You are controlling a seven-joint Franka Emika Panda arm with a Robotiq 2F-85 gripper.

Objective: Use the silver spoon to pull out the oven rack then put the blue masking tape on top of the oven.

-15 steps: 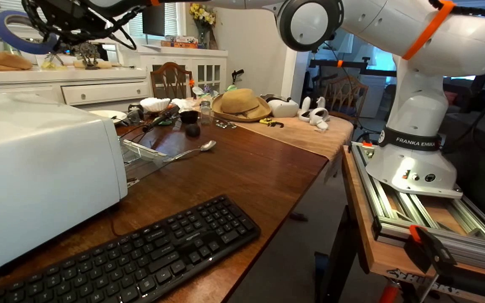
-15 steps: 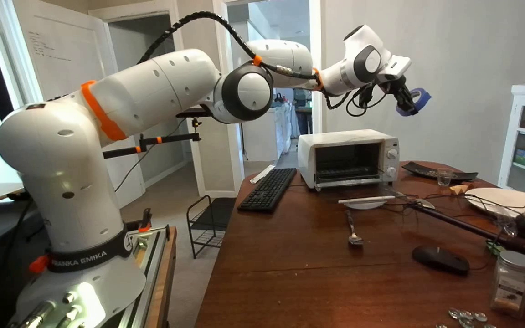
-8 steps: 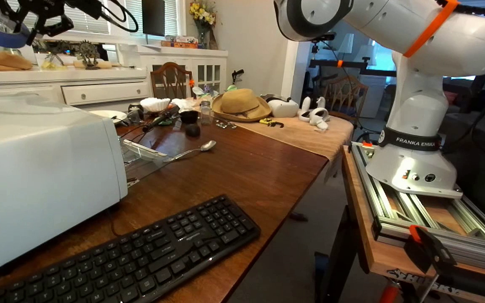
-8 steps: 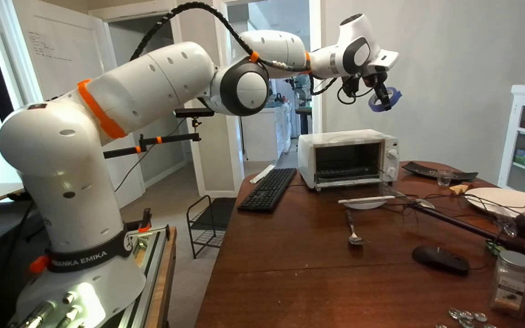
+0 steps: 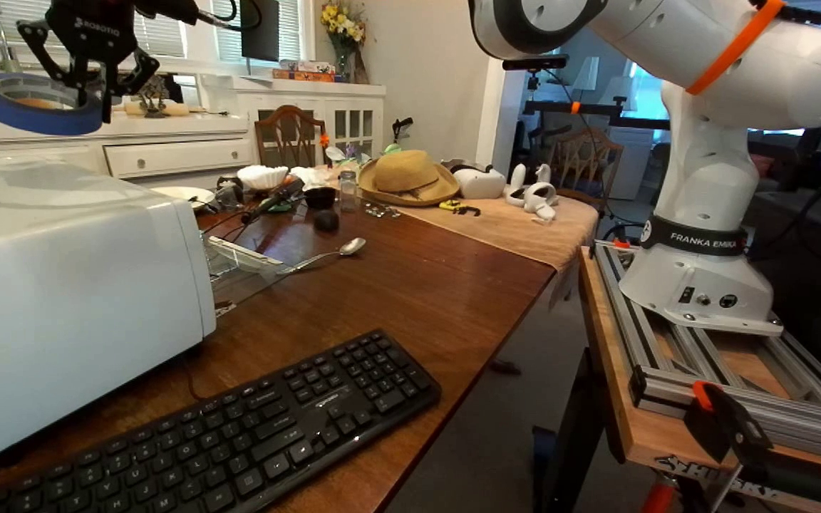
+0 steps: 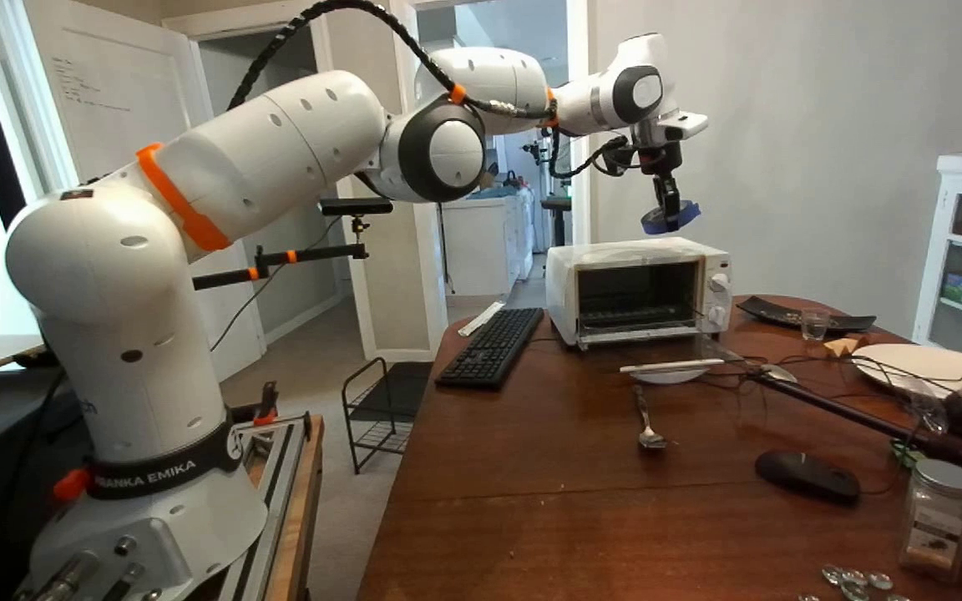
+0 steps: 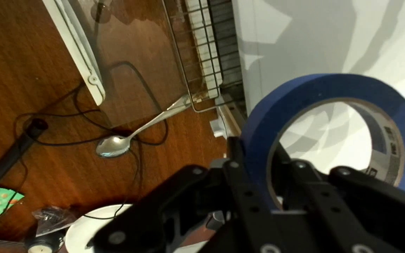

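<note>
- 1 roll of blue masking tape (image 5: pixel 38 120): aloft over the white toaster oven (image 6: pixel 563 294), a visible gap below it; not yet set down.
- 1 Robotiq gripper (image 5: pixel 94 107), pointing down: clamped on the roll at 1 side, 1 jaw inside the ring, 1 outside.
- Step in hand (judged): part 2 of 2, tape to oven top. 1 wire oven rack (image 7: pixel 210 43) juts past the oven front, over the lowered glass door (image 7: pixel 139 52), so part 1 looks done.
- 1 silver spoon (image 7: pixel 144 128): bowl on the wooden table (image 6: pixel 531 467), handle end by the rack's front corner; touching or apart, cannot tell.
- Next move (judged): lower gently until the roll lies flat, part the jaws, rise clear. Its gripped side lines up near the oven's front edge in the wrist view; a small shift inward may prevent overhang.
- Appearance of roll: medium-blue windings, thin tan inner rim, core lined with white-and-grey print, mostly illegible; nearly level, slightly tilted in an exterior view.
</note>
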